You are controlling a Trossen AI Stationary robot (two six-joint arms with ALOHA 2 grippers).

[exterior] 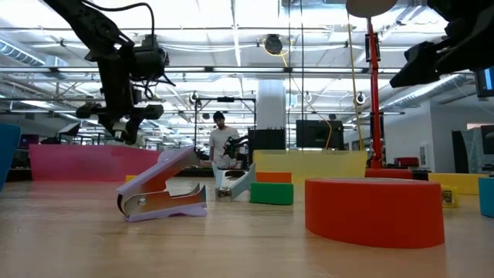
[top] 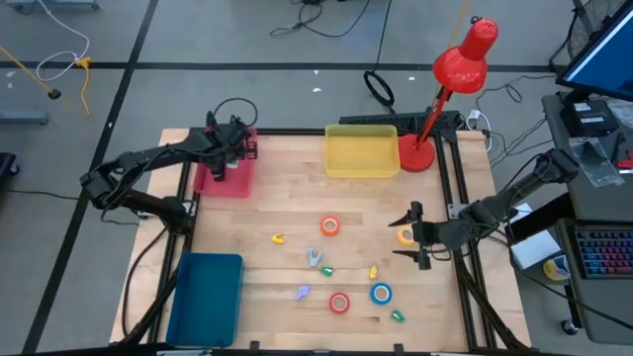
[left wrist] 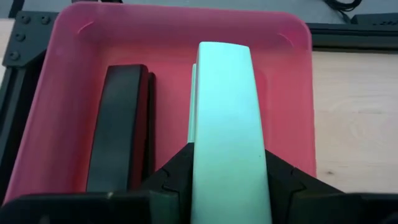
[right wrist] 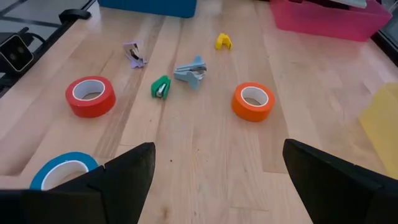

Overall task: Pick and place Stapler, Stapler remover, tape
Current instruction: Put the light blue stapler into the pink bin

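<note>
My left gripper (top: 233, 156) hangs over the pink tray (top: 210, 182) at the table's far left, shut on a pale mint stapler (left wrist: 224, 118). A black stapler (left wrist: 118, 124) lies on the tray's floor beside it. My right gripper (top: 416, 238) stands open at the table's right, above the wood, with nothing between its fingers (right wrist: 134, 174). The yellow tape (top: 406, 235) lies right by it, partly hidden. The orange tape (right wrist: 253, 101), red tape (right wrist: 91, 96) and blue tape (right wrist: 62, 171) lie flat on the table. Several small staple removers are scattered among them, such as a lilac one (exterior: 162, 189). My left gripper pinches the mint stapler's two long sides (left wrist: 198, 163) between its two fingers, at the stapler's near end. The fingers slant down from the table's near left and lie along the stapler, which reaches out past them over the tray. Whether its far end rests on the tray I cannot tell.
A yellow tray (top: 361, 150) stands at the far middle, with a red desk lamp (top: 445, 89) to its right. A blue tray (top: 206, 297) sits at the near left. Bare wood lies between the trays and the scattered removers.
</note>
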